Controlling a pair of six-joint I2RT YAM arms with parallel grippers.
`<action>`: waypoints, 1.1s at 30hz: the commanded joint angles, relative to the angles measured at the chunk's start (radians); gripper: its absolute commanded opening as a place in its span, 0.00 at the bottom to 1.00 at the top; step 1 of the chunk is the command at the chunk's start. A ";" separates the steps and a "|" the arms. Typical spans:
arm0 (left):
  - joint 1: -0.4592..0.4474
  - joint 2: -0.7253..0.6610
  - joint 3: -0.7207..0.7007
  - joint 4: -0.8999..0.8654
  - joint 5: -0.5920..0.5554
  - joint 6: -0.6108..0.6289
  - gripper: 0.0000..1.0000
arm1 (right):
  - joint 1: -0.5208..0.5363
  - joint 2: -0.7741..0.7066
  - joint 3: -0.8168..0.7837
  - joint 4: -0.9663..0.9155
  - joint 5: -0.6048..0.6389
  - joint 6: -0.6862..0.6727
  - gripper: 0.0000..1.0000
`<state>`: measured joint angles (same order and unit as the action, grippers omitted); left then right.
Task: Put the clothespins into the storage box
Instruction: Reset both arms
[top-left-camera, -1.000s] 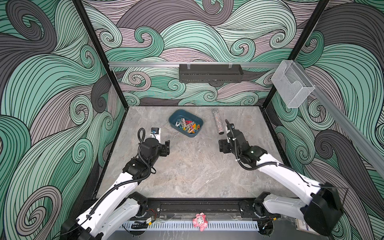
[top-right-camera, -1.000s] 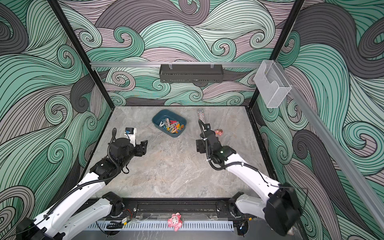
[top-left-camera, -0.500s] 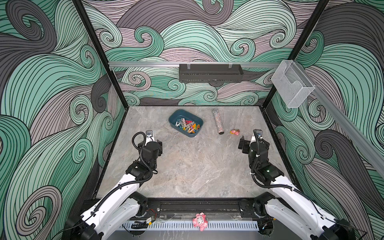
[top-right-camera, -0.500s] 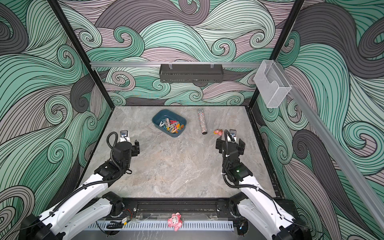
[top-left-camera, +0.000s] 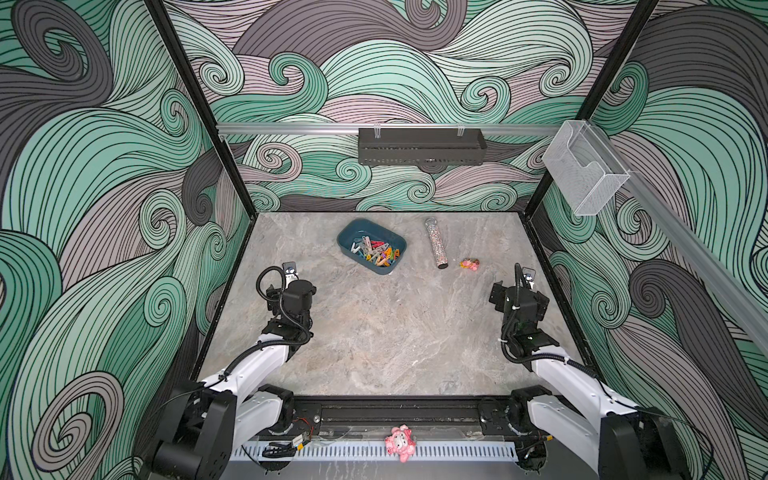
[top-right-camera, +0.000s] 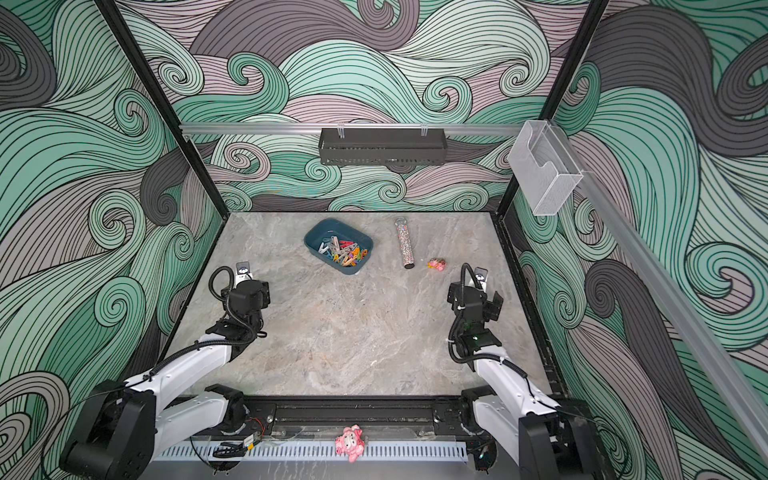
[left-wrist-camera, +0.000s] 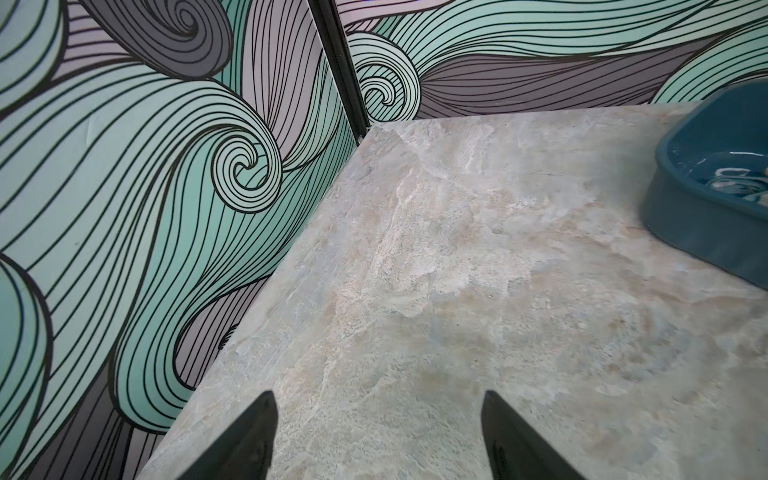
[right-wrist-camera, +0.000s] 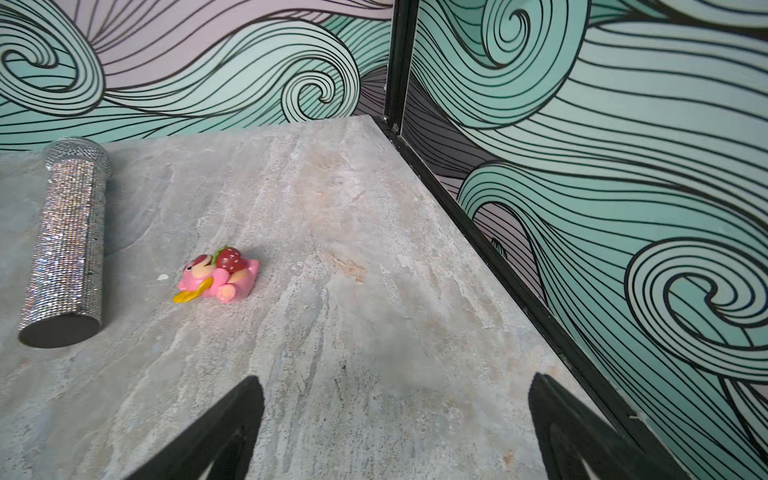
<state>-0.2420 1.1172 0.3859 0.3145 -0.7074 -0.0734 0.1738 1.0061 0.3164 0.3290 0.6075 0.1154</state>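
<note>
Both arms have drawn back from mid-table within the last second, I note; left gripper now hangs by the left wall, right gripper by the right wall, each with jaws spread apart and empty; the clothespins lie heaped inside the storage box toward the table's far side; I see none loose, so I judge the job finished.

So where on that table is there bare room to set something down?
The table is bare across its middle, between the left gripper, right gripper and storage box. Also the far left corner beside that box. Crowded: glitter tube and pink toy, back right.
</note>
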 joint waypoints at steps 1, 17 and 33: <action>0.042 0.049 -0.001 0.145 0.103 -0.020 0.79 | -0.016 0.067 -0.006 0.120 -0.047 0.013 1.00; 0.183 0.367 0.088 0.342 0.339 0.062 0.78 | -0.074 0.407 0.036 0.505 -0.205 -0.102 1.00; 0.260 0.403 0.076 0.363 0.402 -0.027 0.84 | -0.125 0.533 0.069 0.555 -0.391 -0.117 1.00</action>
<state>0.0120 1.5192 0.4480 0.6678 -0.3233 -0.0822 0.0555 1.5421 0.3668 0.8700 0.2474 0.0143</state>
